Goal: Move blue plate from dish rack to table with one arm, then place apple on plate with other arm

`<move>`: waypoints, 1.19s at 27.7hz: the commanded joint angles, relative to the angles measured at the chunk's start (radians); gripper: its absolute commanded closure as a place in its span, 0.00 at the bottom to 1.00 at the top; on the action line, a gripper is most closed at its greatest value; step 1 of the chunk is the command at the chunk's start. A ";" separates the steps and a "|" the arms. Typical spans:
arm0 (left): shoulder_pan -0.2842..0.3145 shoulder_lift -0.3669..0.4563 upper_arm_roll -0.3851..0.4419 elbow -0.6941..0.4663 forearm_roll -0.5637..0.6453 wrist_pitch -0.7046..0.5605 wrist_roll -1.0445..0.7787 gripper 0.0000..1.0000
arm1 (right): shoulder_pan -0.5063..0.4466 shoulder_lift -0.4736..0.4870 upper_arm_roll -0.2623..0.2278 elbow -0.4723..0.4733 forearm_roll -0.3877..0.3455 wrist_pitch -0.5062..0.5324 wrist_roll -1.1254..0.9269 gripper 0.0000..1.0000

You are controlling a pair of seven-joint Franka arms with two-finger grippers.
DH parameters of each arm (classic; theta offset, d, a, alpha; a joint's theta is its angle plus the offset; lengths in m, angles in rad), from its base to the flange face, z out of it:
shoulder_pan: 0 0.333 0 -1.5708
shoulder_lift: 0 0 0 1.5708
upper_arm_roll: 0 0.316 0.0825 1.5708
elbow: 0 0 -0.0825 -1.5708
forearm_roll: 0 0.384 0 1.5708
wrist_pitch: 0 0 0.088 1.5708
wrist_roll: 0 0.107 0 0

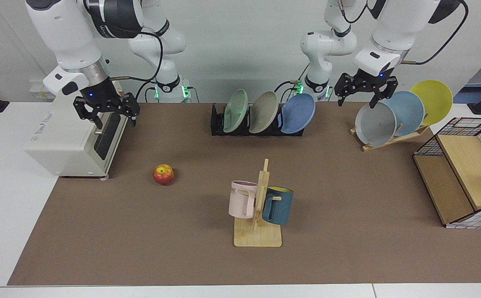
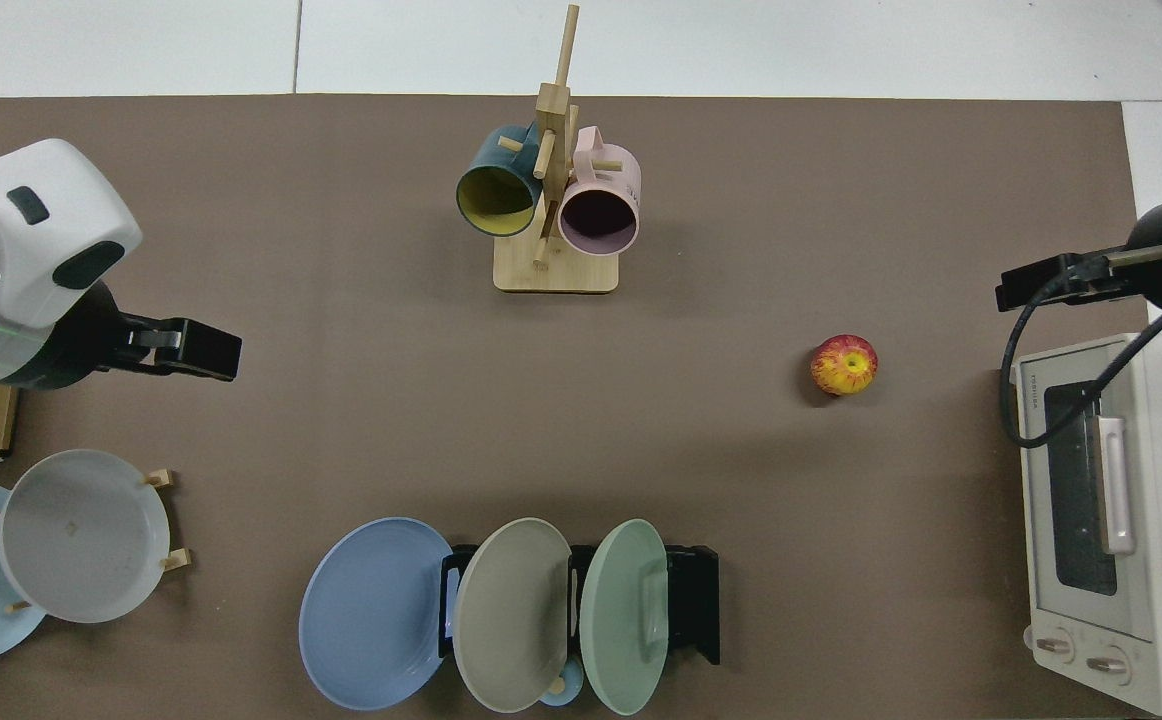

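Periwinkle-blue plate [image 1: 298, 112] in black dish rack [image 1: 217, 124], beside beige plate [image 1: 263, 111] and pale green plate [image 1: 235, 110], red apple [image 1: 163, 174] with yellow patches, brown mat [image 1: 348, 207] on white table [image 1: 0, 215], pink mug [image 1: 242, 198], teal mug [image 1: 277, 205].

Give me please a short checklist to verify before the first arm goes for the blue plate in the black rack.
1. Blue plate leans in the end slot of the dish rack, nothing in front: ok.
2. Left gripper open, hanging above the grey plate, off to one side of the rack: ok.
3. Right gripper open, waiting by the toaster oven: ok.
4. Bare mat on the table for setting the plate down: ok.
5. Apple free on the mat: ok.
6. Plate loose in its slot: cannot tell.
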 commanded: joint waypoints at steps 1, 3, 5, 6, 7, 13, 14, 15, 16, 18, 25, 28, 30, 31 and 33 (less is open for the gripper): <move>0.005 -0.004 0.003 -0.007 -0.018 0.007 0.015 0.00 | 0.006 -0.003 -0.004 0.002 -0.001 0.000 0.018 0.00; 0.005 -0.004 0.003 -0.005 -0.016 0.007 0.012 0.00 | 0.006 -0.002 -0.004 0.005 -0.003 -0.002 0.018 0.00; 0.005 -0.004 0.003 -0.005 -0.016 0.006 0.012 0.00 | 0.006 -0.002 -0.002 0.005 -0.004 -0.005 0.018 0.00; 0.005 -0.004 0.003 -0.004 -0.016 0.006 0.012 0.00 | 0.006 -0.002 -0.004 0.007 -0.004 -0.005 0.018 0.00; 0.005 -0.002 0.003 -0.004 -0.016 0.006 0.014 0.00 | 0.006 -0.002 -0.002 0.008 -0.004 -0.007 0.018 0.00; 0.005 -0.002 0.001 0.001 -0.016 0.000 0.009 0.00 | 0.012 0.011 -0.001 0.014 0.002 -0.034 0.018 0.00; 0.005 -0.004 0.001 0.000 -0.016 -0.007 0.008 0.00 | 0.020 0.014 -0.001 0.016 0.002 -0.033 0.018 0.00; 0.005 -0.004 0.003 -0.001 -0.016 -0.011 0.006 0.00 | 0.028 0.017 -0.002 0.016 0.002 -0.031 0.021 0.00; 0.006 -0.004 0.003 -0.002 -0.016 -0.013 0.006 0.00 | 0.034 0.021 -0.002 0.016 0.002 -0.027 0.027 0.00; 0.006 -0.005 0.003 -0.002 -0.015 -0.013 0.005 0.00 | 0.038 0.028 -0.002 0.017 0.003 -0.020 0.044 0.00; 0.002 -0.007 -0.003 -0.005 -0.016 -0.017 0.002 0.00 | 0.077 0.089 -0.002 0.048 0.003 0.021 0.082 0.00; 0.003 -0.007 -0.003 -0.005 -0.016 -0.022 0.002 0.00 | 0.089 0.116 -0.002 0.039 0.011 0.075 0.098 0.00; 0.003 -0.008 -0.003 -0.008 -0.016 -0.023 0.002 0.00 | 0.111 0.135 -0.002 0.025 0.008 0.131 0.127 0.00; 0.003 -0.011 -0.003 -0.010 -0.016 -0.025 0.002 0.00 | 0.120 0.141 -0.002 0.011 0.005 0.151 0.136 0.00; 0.005 -0.016 -0.003 -0.019 -0.016 -0.033 0.005 0.00 | 0.138 0.150 -0.002 -0.016 0.006 0.191 0.145 0.00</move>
